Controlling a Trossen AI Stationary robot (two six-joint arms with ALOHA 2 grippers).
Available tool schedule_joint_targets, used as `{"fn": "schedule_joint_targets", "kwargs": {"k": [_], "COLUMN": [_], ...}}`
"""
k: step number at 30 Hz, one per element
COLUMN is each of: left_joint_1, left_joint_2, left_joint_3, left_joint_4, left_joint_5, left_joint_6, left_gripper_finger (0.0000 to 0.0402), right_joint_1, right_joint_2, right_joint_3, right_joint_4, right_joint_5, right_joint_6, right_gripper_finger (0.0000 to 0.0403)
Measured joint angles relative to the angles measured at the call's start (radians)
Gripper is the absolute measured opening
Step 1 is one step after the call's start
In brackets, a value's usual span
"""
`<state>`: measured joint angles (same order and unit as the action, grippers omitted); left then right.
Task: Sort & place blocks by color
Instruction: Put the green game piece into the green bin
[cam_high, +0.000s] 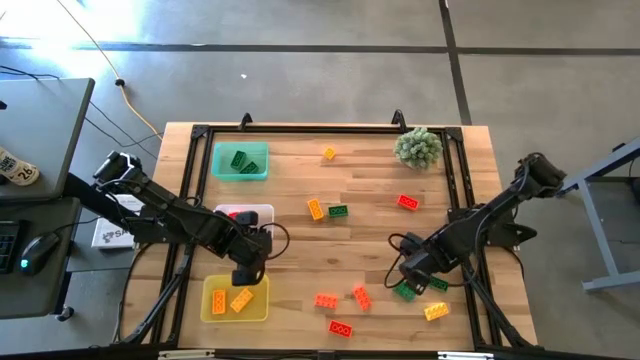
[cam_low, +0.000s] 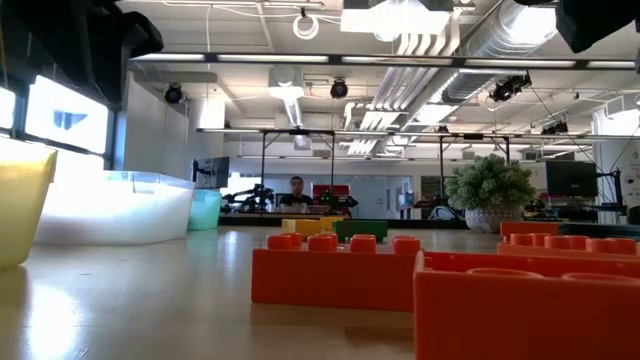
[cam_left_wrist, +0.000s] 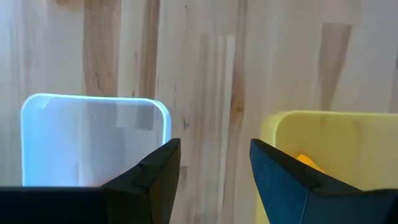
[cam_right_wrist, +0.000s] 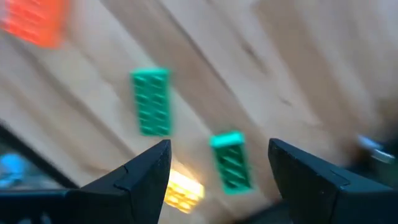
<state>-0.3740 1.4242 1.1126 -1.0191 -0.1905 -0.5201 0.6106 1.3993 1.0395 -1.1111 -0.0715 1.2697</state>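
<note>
Two green blocks under my right gripper (cam_right_wrist: 217, 171), near-right of table: one (cam_right_wrist: 232, 162) between my spread fingers, other (cam_right_wrist: 151, 101) just beyond. Fingers wide apart, empty, touching nothing. Step, I judge: picking green block. Next move calls for descent and pinch on closer one, then carry to green tray (cam_high: 240, 161), far left. Yellow block (cam_high: 436, 311) lies just beside. My left gripper (cam_left_wrist: 214, 168) spread, empty, between clear tray (cam_left_wrist: 93, 140) and yellow tray (cam_left_wrist: 336, 134).

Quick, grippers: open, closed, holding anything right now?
Left gripper: open, empty, over the gap between the clear tray and yellow tray.
Right gripper: open, empty, above two green blocks.
</note>
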Motion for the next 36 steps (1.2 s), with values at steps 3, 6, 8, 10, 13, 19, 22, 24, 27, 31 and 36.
{"fn": "schedule_joint_targets", "kwargs": {"k": [3,6,8,10,13,19,22,24,27,31,36], "left_joint_1": [0.018,0.035,0.048,0.060,0.079,0.110,0.124,0.132,0.144,0.159,0.183], "left_joint_2": [0.000,0.000,0.000,0.000,0.000,0.000,0.000,0.000,0.000,0.000,0.000], "left_joint_3": [0.000,0.000,0.000,0.000,0.000,0.000,0.000,0.000,0.000,0.000,0.000], "left_joint_4": [0.000,0.001,0.002,0.008,0.026,0.052,0.052,0.052,0.052,0.052,0.066], "left_joint_5": [0.003,0.003,0.004,0.004,0.004,0.006,0.006,0.007,0.030,0.038,0.042], "left_joint_6": [0.000,0.000,0.000,0.000,0.000,0.000,0.000,0.000,0.000,0.000,-0.001], "left_gripper_finger": [0.0181,0.0181,0.0181,0.0181,0.0181,0.0181,0.0181,0.0181,0.0181,0.0181,0.0181], "right_joint_1": [0.000,0.000,0.000,0.000,0.001,0.028,0.047,0.056,0.066,0.079,0.084], "right_joint_2": [-0.009,0.020,0.050,0.082,0.126,0.189,0.224,0.250,0.285,0.315,0.321], "right_joint_3": [-0.053,-0.088,-0.099,-0.105,-0.107,-0.106,-0.106,-0.106,-0.106,-0.105,-0.104], "right_joint_4": [0.121,0.212,0.240,0.263,0.282,0.386,0.403,0.397,0.395,0.397,0.386], "right_joint_5": [-0.001,-0.035,-0.055,-0.063,-0.094,-0.110,-0.093,-0.087,-0.087,-0.087,-0.083], "right_joint_6": [0.039,0.059,0.058,0.051,0.031,0.032,0.032,0.032,0.032,0.032,0.032], "right_gripper_finger": [0.0256,0.0256,0.0256,0.0256,0.0256,0.0256,0.0256,0.0256,0.0256,0.0251,0.0183]}}
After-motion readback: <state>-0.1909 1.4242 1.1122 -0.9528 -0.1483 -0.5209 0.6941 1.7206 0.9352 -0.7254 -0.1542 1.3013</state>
